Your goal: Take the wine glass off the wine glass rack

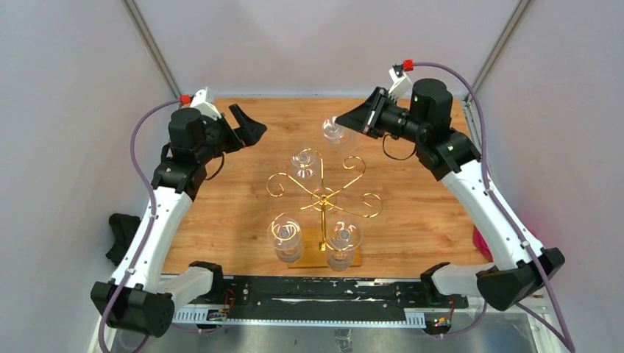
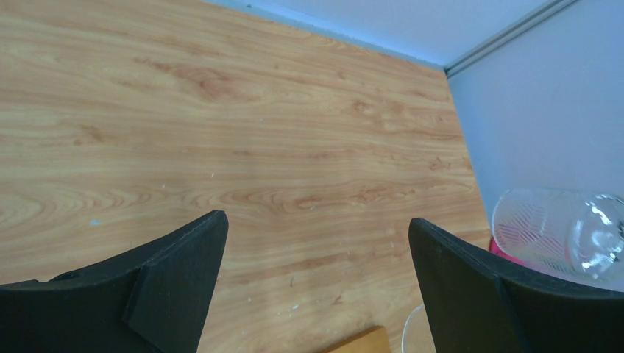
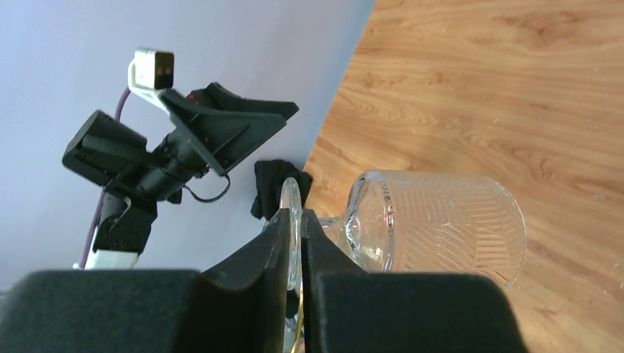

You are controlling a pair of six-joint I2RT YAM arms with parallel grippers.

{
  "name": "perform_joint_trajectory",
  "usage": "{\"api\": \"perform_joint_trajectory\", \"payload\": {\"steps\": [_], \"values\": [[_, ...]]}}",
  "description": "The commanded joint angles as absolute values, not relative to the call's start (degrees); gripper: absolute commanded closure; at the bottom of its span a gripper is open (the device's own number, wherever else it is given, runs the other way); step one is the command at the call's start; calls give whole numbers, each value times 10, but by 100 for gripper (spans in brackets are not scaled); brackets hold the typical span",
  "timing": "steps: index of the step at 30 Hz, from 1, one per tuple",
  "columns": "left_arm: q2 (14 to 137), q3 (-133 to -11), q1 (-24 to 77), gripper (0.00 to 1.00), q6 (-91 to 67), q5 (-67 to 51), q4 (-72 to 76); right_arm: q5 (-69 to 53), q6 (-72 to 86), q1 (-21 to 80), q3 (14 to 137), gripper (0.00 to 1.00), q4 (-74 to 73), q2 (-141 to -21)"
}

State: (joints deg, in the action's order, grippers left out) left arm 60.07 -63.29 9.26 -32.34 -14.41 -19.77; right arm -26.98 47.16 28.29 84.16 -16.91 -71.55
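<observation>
The gold wire wine glass rack stands mid-table on a gold base. Three clear glasses hang on it, one at the back left and two at the front. My right gripper is shut on the flat foot of a fourth wine glass, held free of the rack behind its back right arm. In the right wrist view the pads pinch the foot and the ribbed bowl points away. My left gripper is open and empty at the back left.
Grey enclosure walls close in on both sides and the back. A pink object lies at the table's right edge and a black cloth at the left edge. In the left wrist view the held glass shows at the right.
</observation>
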Motion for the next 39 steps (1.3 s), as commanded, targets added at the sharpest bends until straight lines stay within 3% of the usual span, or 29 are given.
{"api": "perform_joint_trajectory", "payload": {"steps": [1,8,14,21,26,39], "values": [[634,-667,97,1,-316,-199,-109,-309,501,231,868,100,-62,-743],[707,-666,97,2,-406,-368,166,-451,680,181,854,100,232,-810],[777,-657,94,15,-539,-466,418,-484,782,180,873,100,380,-858],[915,-653,55,16,-893,-512,898,-472,930,178,872,100,597,-905],[951,-662,54,14,-900,-517,901,-453,1010,179,883,100,702,-946],[940,-672,91,12,-923,-502,900,-440,1043,214,952,100,738,-1013]]}}
